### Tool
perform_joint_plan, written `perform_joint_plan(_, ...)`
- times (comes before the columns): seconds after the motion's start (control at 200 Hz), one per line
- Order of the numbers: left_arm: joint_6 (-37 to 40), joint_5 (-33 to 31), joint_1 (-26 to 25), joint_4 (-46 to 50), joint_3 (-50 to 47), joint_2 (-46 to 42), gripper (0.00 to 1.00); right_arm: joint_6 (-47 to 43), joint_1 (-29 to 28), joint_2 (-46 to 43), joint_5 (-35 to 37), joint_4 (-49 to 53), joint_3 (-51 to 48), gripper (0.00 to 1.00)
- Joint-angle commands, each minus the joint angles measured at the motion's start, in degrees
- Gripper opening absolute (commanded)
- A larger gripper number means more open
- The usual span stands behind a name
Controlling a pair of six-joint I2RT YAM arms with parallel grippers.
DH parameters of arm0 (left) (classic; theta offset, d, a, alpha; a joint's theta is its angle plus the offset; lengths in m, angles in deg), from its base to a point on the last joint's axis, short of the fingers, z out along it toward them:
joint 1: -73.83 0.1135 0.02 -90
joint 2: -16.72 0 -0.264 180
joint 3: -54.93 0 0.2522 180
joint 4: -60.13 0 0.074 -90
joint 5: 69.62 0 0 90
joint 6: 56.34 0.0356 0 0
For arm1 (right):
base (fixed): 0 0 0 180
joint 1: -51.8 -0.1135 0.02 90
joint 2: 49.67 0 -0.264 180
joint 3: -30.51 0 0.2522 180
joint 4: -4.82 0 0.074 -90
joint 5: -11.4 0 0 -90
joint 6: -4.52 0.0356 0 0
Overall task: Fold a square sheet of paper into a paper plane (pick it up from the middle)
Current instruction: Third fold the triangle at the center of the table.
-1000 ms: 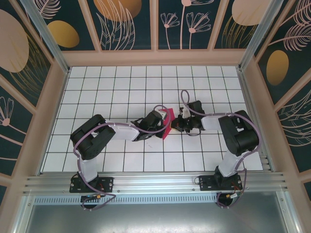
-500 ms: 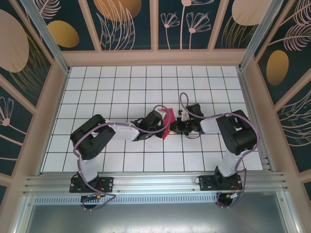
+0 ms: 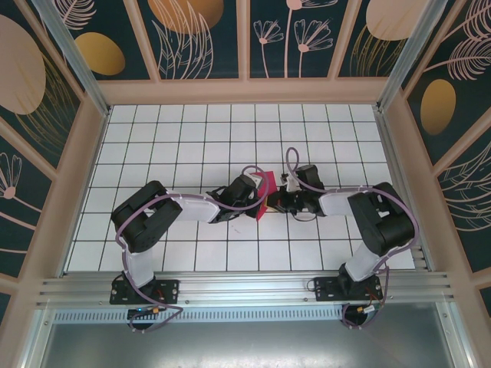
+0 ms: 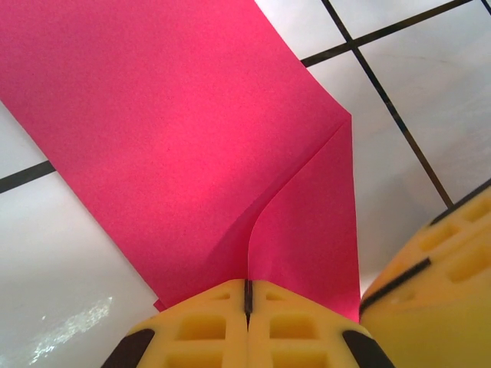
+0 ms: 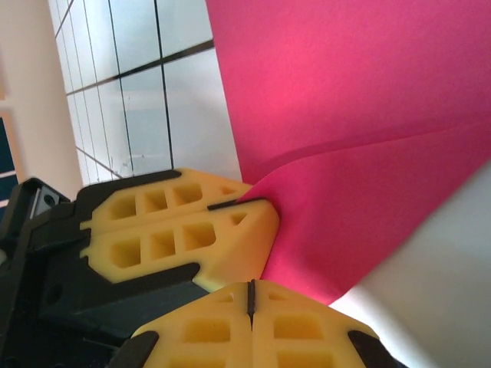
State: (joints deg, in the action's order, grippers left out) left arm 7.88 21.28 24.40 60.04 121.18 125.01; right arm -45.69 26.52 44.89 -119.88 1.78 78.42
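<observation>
Two grippers: the left gripper (image 4: 247, 297) and the right gripper (image 5: 251, 295) met tip to tip near the middle of the table (image 3: 153, 146), each with its jaws pressed together, only the left's on the square sheet of paper (image 3: 265, 193).
Paper material: thin, plain magenta-red, matte, with a faintly grainy face.
Paper shape: partly folded; one flap (image 4: 314, 230) lay over the main panel, its edge curving up from the left gripper's pads (image 4: 222, 307) to a sharp corner.
Pads: yellow, moulded with square pockets, set on black finger bodies.
Paper against grippers: pinched at an edge by the left gripper only — it spread away from the closed pads in each wrist view, and from above stood as a narrow strip between the two grippers.
Table: white glossy tiles ruled by dark grid lines.
</observation>
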Motion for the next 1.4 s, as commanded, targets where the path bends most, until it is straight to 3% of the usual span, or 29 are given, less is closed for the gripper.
perform_joint_plan(0.0,-0.4,-0.2,0.4,3.3,-1.2,1.1,0.0,2.5,-1.1,0.8,-1.1,-4.2,-1.6,0.01)
perform_joint_plan(0.3,-0.5,0.5,0.4,3.5,-0.8,1.9,0.0,2.7,-1.3,6.5,0.0,-7.1,-2.5,0.01)
perform_joint_plan(0.701,-0.2,1.6,0.5,3.7,-0.1,2.5,0.0,5.1,-2.8,-1.0,-0.7,-8.7,-5.7,0.01)
perform_joint_plan(1.071,-0.3,3.0,1.0,3.5,-0.1,2.7,0.0,6.6,-4.4,6.1,3.1,-9.8,-5.1,0.01)
perform_joint_plan(1.391,-0.1,3.2,1.2,3.5,-0.2,2.4,0.0,7.9,-5.7,-1.3,2.3,-8.9,-5.7,0.01)
